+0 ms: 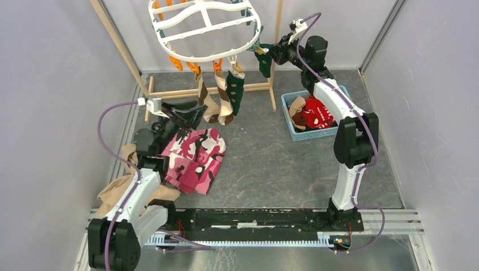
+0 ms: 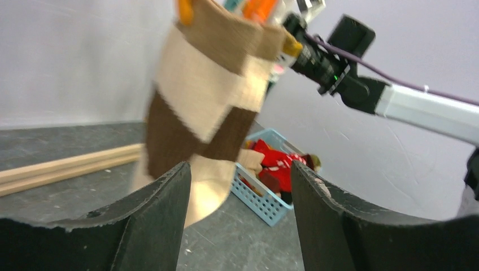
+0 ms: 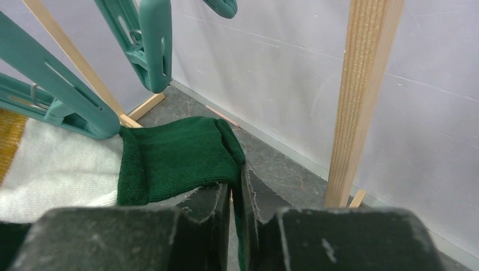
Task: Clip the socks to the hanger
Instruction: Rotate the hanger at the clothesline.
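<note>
Right end effector (image 3: 236, 186) clenched on dark green sock (image 3: 175, 158): lift cuff squarely into the mouth of the teal clip (image 3: 152, 45), holding fabric taut. Left end effector (image 2: 240, 169) released beside brown-striped sock (image 2: 209, 90).

Dark grey mottled tabletop (image 1: 271, 164), pale walls on three sides. Pink camouflage garment (image 1: 195, 158) lies flat, left of centre. Crumpled tan cloth (image 1: 113, 192) at left edge, just beside garment's near corner. Blue plastic basket (image 1: 316, 134) on right side, well apart from garment. Wooden stand's foot bar (image 1: 186, 92) lies along far side. Black mounting rail (image 1: 254, 217) spans near edge.
</note>
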